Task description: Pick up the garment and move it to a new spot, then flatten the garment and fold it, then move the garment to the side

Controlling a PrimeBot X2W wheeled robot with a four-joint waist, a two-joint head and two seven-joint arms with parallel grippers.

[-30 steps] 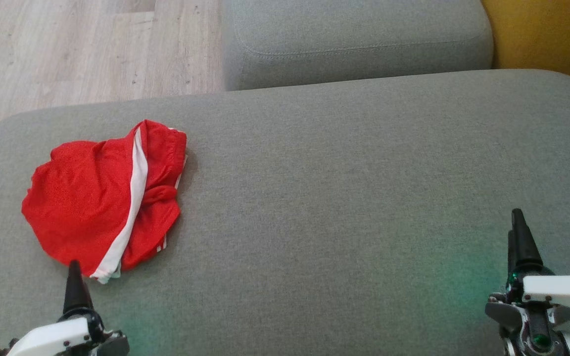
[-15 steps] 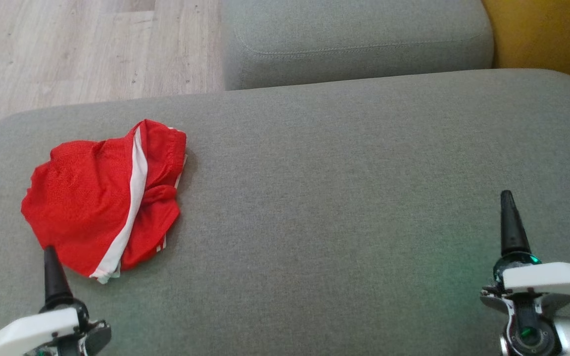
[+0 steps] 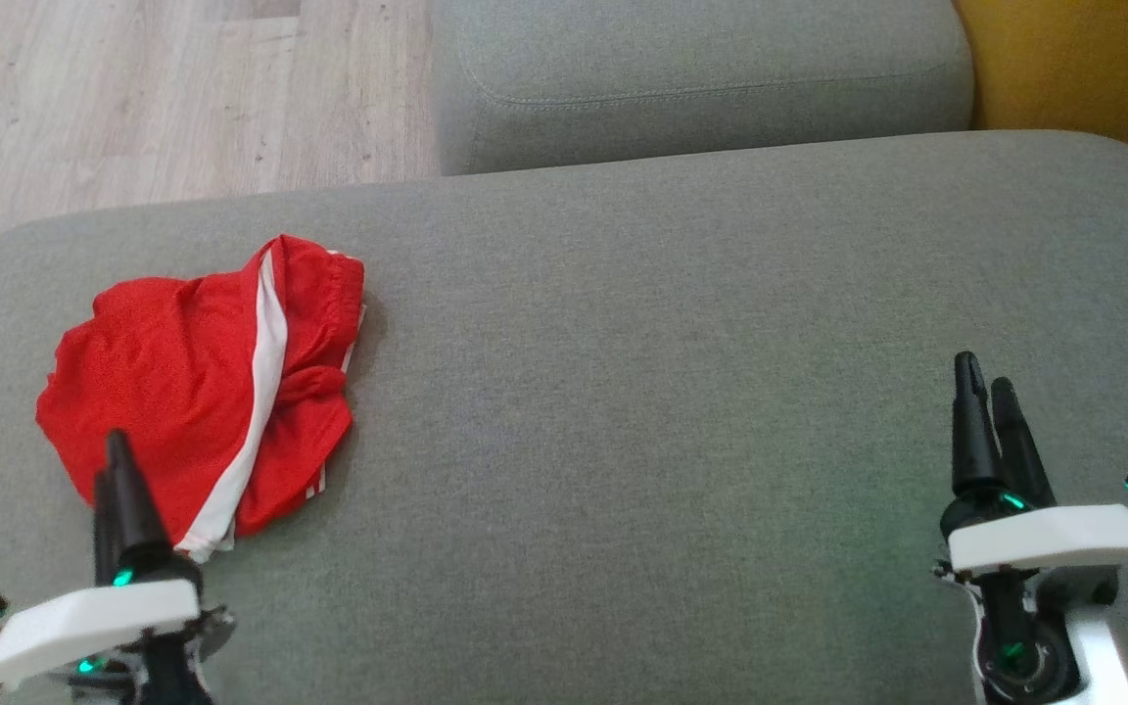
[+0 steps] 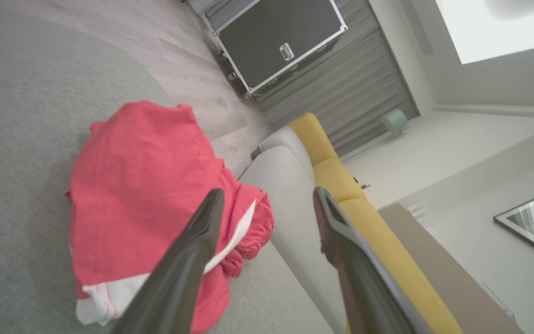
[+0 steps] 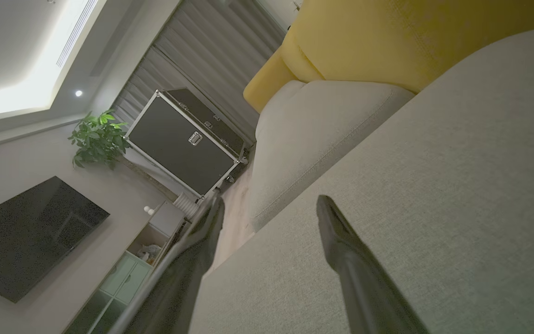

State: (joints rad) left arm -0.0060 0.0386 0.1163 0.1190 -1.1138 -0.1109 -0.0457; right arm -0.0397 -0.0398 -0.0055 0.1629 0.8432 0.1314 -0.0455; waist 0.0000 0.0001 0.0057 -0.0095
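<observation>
**Pick-up looks imminent**

Our left gripper (image 3: 112, 465) has advanced over the near edge of the crumpled red mesh shorts (image 3: 172, 392) with a white stripe, at the grey fabric sofa seat's (image 3: 623, 392) left end. Both it and our right gripper (image 3: 983, 372) gape empty. No lettering is readable.

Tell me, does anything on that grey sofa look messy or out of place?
Only the red garment: it lies bunched in a crumpled heap near the left end of the grey seat cushion, its white stripe bent over a fold. Nothing looks spilled or damaged.
</observation>
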